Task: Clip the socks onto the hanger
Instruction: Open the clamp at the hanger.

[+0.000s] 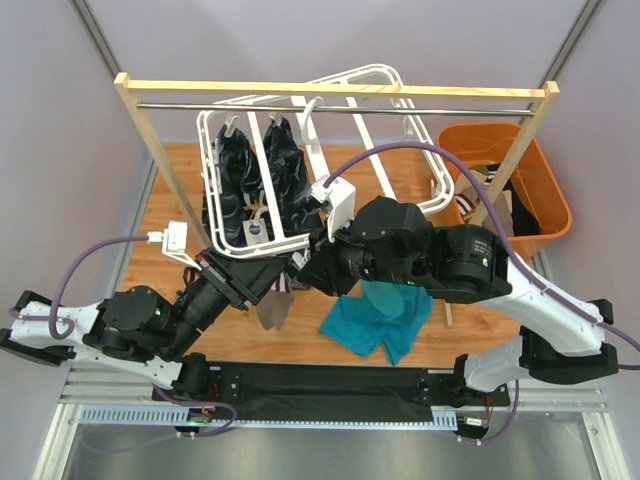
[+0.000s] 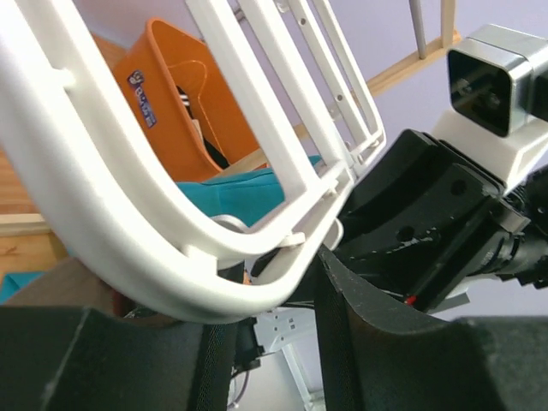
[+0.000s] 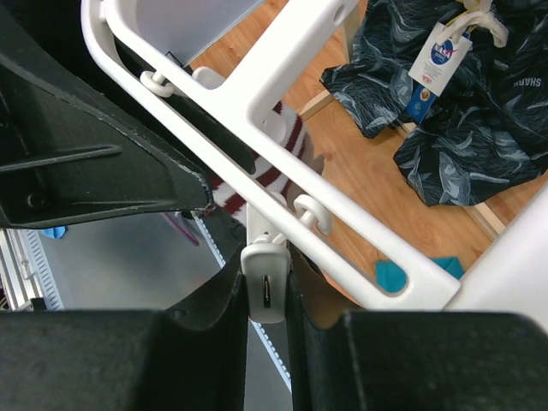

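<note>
Wooden rack w/ metal rail: stands across far half of worktop, L edge to R edge. Orange bin: far-R corner, contents unclear. Dark glossy patterned cloth, 2 pcs side by side, w/ NASA tag: far-L area.

It looked like a robotics lab, not a home. A left arm and a right arm were bolted to an aluminium rail at the edge of a wooden surface. Purple cables trailed and bare lilac panels closed it in. A hanger, wooden rack and orange bin stood inside.
</note>
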You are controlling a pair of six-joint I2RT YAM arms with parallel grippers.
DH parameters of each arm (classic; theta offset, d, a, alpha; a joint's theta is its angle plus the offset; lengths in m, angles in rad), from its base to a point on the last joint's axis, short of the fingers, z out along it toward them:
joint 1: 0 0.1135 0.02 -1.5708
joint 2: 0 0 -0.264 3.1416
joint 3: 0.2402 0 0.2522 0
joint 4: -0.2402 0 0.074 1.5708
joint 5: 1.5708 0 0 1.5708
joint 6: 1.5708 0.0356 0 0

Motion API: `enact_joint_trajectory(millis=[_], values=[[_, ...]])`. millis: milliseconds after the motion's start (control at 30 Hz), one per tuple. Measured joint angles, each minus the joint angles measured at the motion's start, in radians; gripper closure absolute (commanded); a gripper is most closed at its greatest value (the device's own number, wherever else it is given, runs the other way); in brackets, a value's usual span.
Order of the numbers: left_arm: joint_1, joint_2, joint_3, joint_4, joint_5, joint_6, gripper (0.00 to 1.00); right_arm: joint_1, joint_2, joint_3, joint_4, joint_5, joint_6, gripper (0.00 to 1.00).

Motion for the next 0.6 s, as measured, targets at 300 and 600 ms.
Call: enact_joint_trajectory(millis=[300,600], values=[[0.000,0.052,0.014,-0.008,-0.053,-0.042,0.53,0.000,0.001,0.002,0.000,-0.007,-0.023,1.00],[0.000,0.077,0.031,-0.045,-0.081,-0.118,0.55,0.010,0.039,0.034,-0.001,-0.003,-0.042,1.00]])
